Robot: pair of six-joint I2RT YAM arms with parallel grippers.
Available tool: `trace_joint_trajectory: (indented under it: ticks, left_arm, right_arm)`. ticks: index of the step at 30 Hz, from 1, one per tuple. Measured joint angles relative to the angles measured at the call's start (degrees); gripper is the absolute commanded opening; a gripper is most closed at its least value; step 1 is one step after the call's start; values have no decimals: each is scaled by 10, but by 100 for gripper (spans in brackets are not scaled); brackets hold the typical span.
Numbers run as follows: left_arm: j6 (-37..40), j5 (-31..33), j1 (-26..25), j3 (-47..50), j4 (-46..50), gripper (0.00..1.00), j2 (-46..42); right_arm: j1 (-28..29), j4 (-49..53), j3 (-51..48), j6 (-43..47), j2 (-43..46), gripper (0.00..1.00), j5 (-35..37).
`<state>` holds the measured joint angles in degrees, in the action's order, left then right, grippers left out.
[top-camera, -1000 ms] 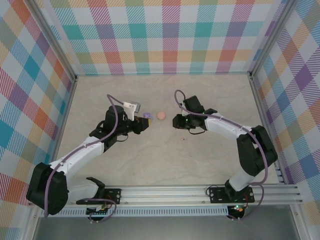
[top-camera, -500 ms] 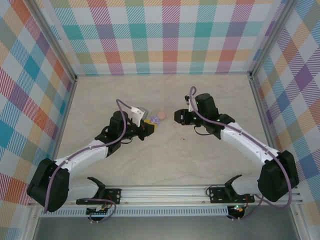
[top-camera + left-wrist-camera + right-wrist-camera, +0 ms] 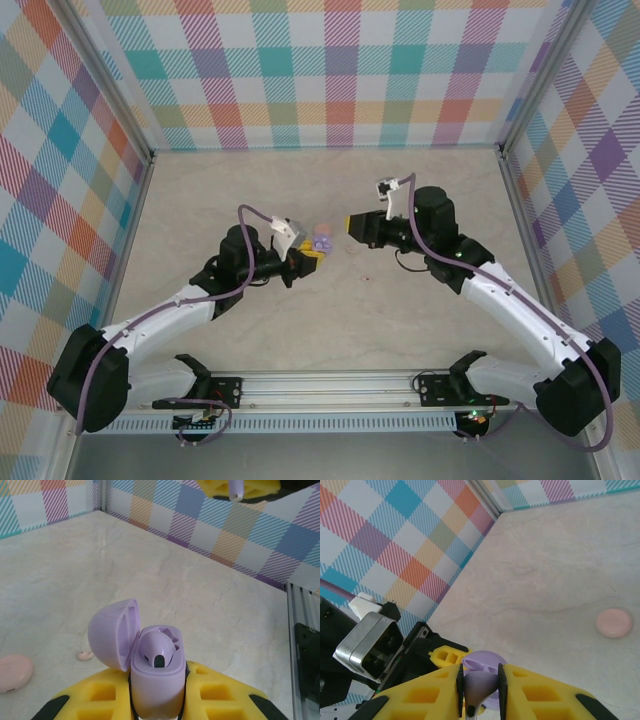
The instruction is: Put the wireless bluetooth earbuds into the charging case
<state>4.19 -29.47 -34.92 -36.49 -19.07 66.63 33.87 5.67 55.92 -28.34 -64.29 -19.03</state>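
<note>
The purple charging case (image 3: 156,680) stands upright between the yellow fingers of my left gripper (image 3: 157,707), which is shut on it. Its lid (image 3: 112,635) hangs open to the left, and one purple earbud (image 3: 157,650) sits in it. From above, the case (image 3: 322,240) is at the tip of the left gripper (image 3: 310,258). My right gripper (image 3: 479,692) is shut on a second purple earbud (image 3: 479,685), held higher than the open case (image 3: 482,661) and to the right of it. In the top view the right gripper (image 3: 351,226) faces the case from the right.
A round pink case (image 3: 614,623) lies shut on the marble table, also in the left wrist view as the pink case (image 3: 12,672). A small pinkish earbud (image 3: 84,655) lies loose beside it. Checked walls (image 3: 330,70) enclose the table.
The left gripper has carried the purple case to the right and nearer. The right arm has raised its gripper with the earbud well up beside the case.
</note>
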Motion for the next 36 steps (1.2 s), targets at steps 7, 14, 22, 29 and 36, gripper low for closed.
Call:
trace_joint_trajectory:
  ticks: [7,14,22,29,36]
  left_arm:
    - [-1,5,-11,-22,-1,14,-31]
    - [-1,6,-15,-28,3,14,-42]
    - [-1,8,-17,-28,11,14,-42]
    - [-3,7,-17,-30,11,14,-43]
    - [-5,4,-17,-31,11,15,-46]
  right_arm:
    - [39,-27,-9,-9,8,25,36]
    - [66,-39,-9,-9,8,25,66]
    - [84,-46,-9,-9,0,26,79]
    - [89,-46,-9,-9,-12,26,82]
    - [93,-47,-9,-8,-13,26,88]
